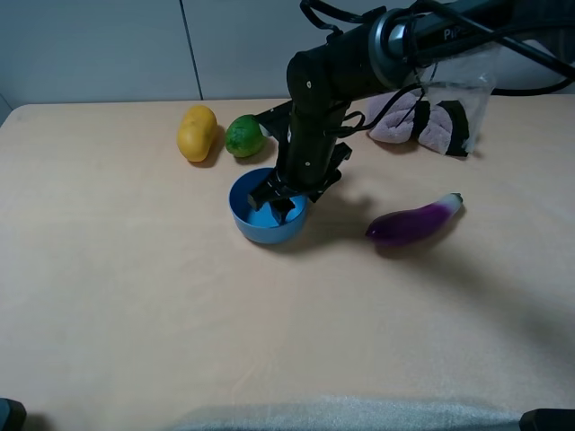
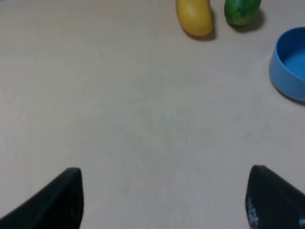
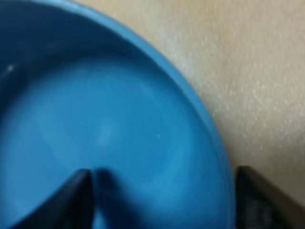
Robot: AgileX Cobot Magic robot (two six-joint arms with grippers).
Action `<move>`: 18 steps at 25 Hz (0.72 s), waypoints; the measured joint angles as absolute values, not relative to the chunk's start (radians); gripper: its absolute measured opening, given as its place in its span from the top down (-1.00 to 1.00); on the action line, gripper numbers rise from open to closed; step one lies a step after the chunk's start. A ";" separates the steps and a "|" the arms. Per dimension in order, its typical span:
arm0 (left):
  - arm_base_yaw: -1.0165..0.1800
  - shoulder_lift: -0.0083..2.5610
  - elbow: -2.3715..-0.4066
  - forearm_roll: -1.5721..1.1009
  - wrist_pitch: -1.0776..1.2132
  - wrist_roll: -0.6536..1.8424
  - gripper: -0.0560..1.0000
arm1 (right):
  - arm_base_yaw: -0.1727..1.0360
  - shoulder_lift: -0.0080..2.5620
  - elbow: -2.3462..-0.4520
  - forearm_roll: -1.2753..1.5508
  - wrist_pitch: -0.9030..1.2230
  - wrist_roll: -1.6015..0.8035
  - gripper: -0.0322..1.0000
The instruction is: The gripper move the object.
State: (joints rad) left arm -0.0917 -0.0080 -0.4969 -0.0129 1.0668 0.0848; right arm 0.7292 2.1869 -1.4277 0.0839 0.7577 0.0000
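R gripper (image 1: pixel 274 205) down at blue bowl (image 1: pixel 260 229), mid-table. Jaws spread: one finger inside, other outside, bowl wall between. lime (image 1: pixel 243 136) + yellow fruit (image 1: pixel 197 133) just behind bowl, not touching. eggplant (image 1: pixel 415 222) near, on bowl's right. cloth (image 1: pixel 422 121) further back. L gripper (image 2: pixel 164 200) spread wide over table (image 2: pixel 143 119), away from the bowl.

Beige matte table (image 1: pixel 108 296) fills most of the view, w/ soft shadows on it. Behind: pale grey-white wall (image 1: pixel 90 45) w/ a vertical seam (image 1: pixel 190 49). Light even, diffuse.
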 joint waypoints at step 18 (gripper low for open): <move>-0.092 -0.008 -0.497 -0.013 1.067 0.085 -0.55 | 0.729 2.187 -1.428 0.082 0.753 0.000 0.99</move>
